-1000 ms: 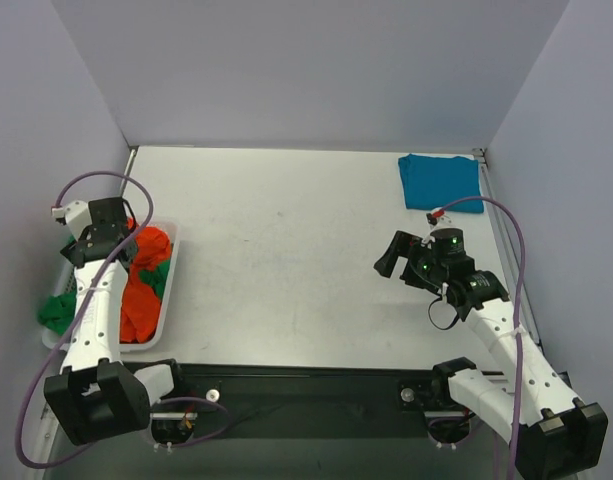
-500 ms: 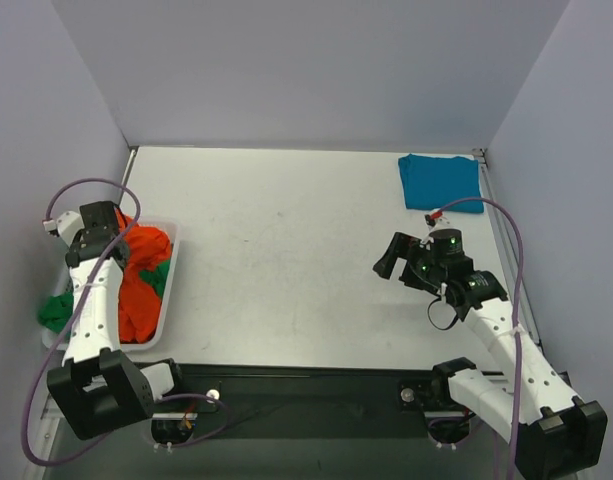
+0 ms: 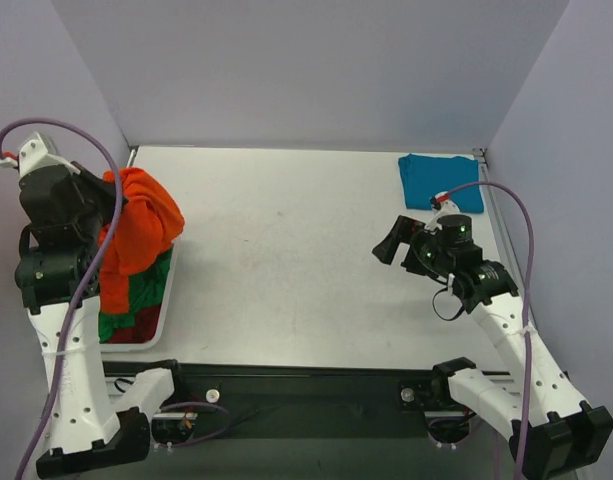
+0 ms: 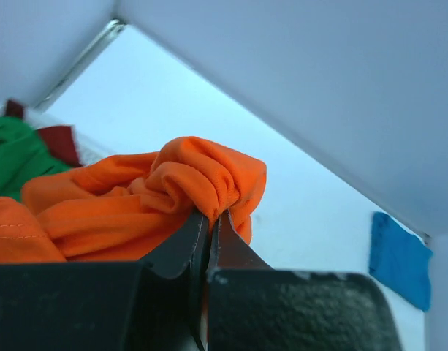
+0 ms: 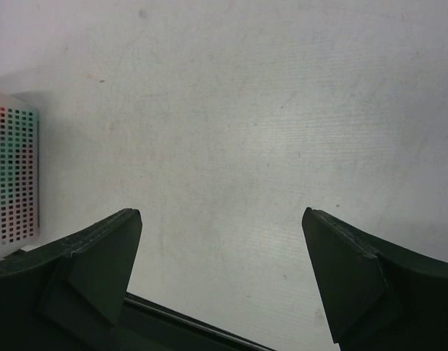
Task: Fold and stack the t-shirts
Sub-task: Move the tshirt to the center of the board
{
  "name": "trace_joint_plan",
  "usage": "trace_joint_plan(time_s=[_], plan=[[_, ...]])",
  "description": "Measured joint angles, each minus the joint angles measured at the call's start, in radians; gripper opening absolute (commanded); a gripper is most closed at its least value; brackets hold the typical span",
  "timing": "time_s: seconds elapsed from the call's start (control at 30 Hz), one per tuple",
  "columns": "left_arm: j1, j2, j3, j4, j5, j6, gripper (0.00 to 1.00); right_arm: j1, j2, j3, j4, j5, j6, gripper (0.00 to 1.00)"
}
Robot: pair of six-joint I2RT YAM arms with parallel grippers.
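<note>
table [image 3: 286, 250]; left tool [image 4: 208, 217] apparently pinches orange t-shirt [image 3: 141, 225]

Basket [image 3: 136, 343] sits at the near left edge of the table [image 3: 286, 250] with shirts [image 3: 136, 300] piled in it, and the left gripper [image 4: 210, 223] holds one shirt [image 3: 141, 225] right above it. Folded shirt [image 3: 441, 180] is in the far right corner, with the right gripper [image 3: 388, 250] a bit in front of it.

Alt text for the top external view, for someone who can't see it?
The left gripper holds a bunched orange t-shirt up over a white basket at the left edge of the table. The right gripper hangs open at right; a folded teal t-shirt lies in the far right corner.
</note>
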Motion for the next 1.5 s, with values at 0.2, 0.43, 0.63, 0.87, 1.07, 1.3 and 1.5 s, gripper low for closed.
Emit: trace_joint_plan(time_s=[0.2, 0.43, 0.63, 0.87, 1.07, 1.3, 1.5], plan=[[-0.314, 0.086, 0.236, 0.006, 0.005, 0.011, 0.00, 0.000, 0.018, 0.116, -0.010, -0.009, -0.003, 0.99], [-0.704, 0.243, 0.401, 0.013, -0.146, 0.048, 0.00, 0.006, 0.033, 0.187, -0.016, -0.012, -0.005, 0.98], [-0.833, 0.335, 0.285, 0.074, -0.174, 0.044, 0.44, 0.040, 0.034, 0.188, -0.020, -0.005, -0.016, 0.97], [-0.743, 0.468, 0.067, 0.168, -0.035, -0.017, 0.67, 0.168, 0.061, 0.111, 0.014, 0.079, -0.060, 0.92], [-0.718, 0.375, -0.267, 0.258, 0.002, -0.089, 0.62, 0.338, 0.246, 0.036, 0.097, 0.230, -0.114, 0.83], [-0.752, 0.239, -0.681, 0.382, 0.002, -0.197, 0.55, 0.400, 0.529, 0.017, 0.211, 0.356, -0.163, 0.77], [-0.795, 0.246, -0.851, 0.451, 0.002, -0.249, 0.55, 0.451, 0.581, -0.035, 0.285, 0.418, -0.161, 0.74]])
